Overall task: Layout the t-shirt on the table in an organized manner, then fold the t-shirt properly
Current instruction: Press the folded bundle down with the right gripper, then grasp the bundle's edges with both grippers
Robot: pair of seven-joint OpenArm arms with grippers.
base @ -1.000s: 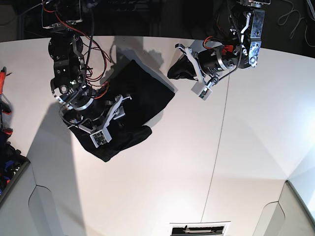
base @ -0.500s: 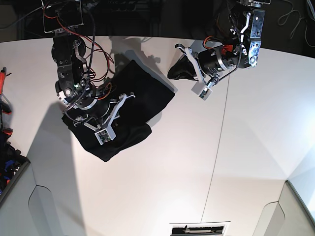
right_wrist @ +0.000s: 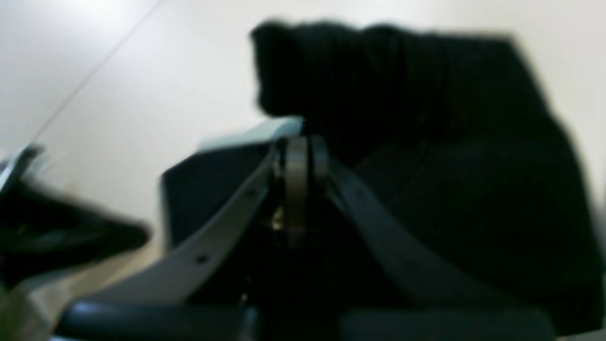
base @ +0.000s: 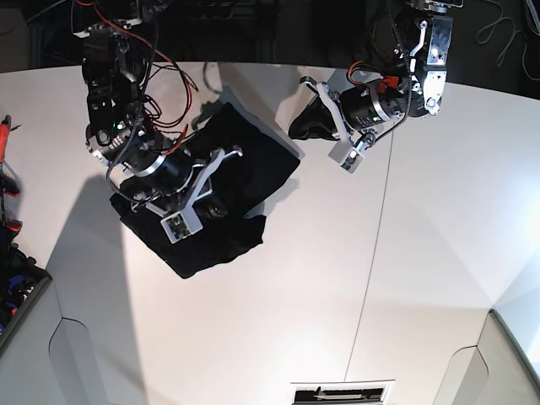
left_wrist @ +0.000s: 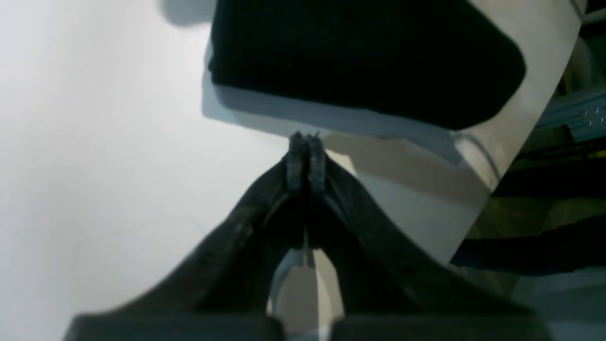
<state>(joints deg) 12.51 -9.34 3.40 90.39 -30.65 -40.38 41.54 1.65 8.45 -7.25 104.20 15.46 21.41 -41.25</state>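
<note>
The shirt [base: 211, 198] lies bunched up in a black heap at upper left of the surface [base: 354, 278]. Both claws [left_wrist: 307, 158] [right_wrist: 297, 156] are closed; laying out and folding are still to be done.

Right wrist view is badly blurred; the t-shirt [right_wrist: 426, 142] reads only as a black mass, folds unclear. In base view the right pincer [base: 221, 160] and its arm cover part of the t-shirt; graphic not visible. Surface [base: 337, 278] cropped at frame edges.

A red-handled tool rack [base: 7, 181] shows at the left edge, partly cut off.
</note>
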